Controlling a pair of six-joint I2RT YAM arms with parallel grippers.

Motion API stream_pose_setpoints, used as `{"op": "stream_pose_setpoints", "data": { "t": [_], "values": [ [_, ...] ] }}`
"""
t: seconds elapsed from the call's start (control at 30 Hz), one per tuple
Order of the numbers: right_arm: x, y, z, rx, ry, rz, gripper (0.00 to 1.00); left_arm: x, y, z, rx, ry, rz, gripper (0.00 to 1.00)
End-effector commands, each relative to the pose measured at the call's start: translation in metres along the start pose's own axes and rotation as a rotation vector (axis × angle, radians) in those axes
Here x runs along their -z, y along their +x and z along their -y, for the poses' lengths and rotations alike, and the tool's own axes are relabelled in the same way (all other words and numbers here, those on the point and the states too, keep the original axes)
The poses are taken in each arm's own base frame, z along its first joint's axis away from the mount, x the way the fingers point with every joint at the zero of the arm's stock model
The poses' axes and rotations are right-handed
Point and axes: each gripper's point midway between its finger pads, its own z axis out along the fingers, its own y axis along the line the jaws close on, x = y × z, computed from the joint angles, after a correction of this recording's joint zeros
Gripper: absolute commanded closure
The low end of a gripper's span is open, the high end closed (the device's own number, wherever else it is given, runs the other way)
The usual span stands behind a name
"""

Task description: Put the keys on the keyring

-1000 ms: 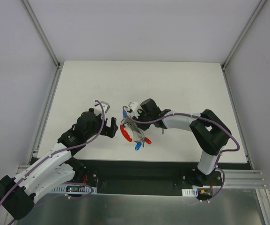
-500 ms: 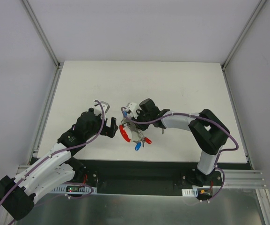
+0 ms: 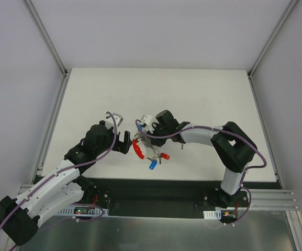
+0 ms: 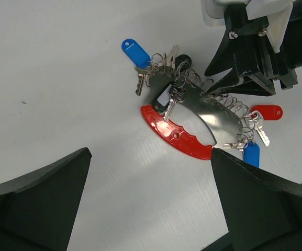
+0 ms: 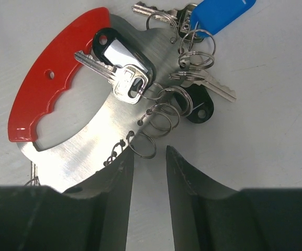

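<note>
Right gripper (image 5: 148, 157) stands narrow, its tips just beside a loose coil of rings (image 5: 161, 121) at the edge of the keyring (image 5: 96, 136). Bare surface shows through the gap, so nothing looks pinched. Left gripper (image 4: 149, 172) hangs spread wide just beside the bunch and holds nothing.

The keyring, with its curved red tag (image 5: 30, 94) and flat metal plate, lies on the surface (image 3: 192, 99) close to the middle of the near edge. The keys cluster round it: a black-headed key (image 5: 198, 107), a blue key (image 5: 219, 13) and a red key (image 4: 268, 112). Several already seem hooked on rings.

The step in hand looks like lining up on one ring to take hold of it. The next move likely calls for a fine pinch on that thin wire while the other arm steadies the bunch, which would slide easily.
</note>
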Motion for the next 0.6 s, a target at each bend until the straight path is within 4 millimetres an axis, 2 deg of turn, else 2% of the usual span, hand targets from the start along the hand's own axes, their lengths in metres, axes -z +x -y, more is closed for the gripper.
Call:
{"op": "stream_pose_setpoints", "data": {
  "t": [0.0,0.33,0.57],
  "values": [
    [-0.003,-0.014,-0.005,0.035,-0.049,0.047,0.65,0.0,-0.007,0.002,-0.02,0.026,0.038,0.01],
    [-0.003,-0.019,-0.005,0.061,-0.064,0.054,0.66,-0.001,-0.007,0.004,-0.024,0.035,0.043,0.02],
    [-0.003,-0.025,-0.008,0.068,-0.082,0.067,0.72,-0.002,-0.008,0.004,-0.031,0.038,0.045,0.02]
  ]
}}
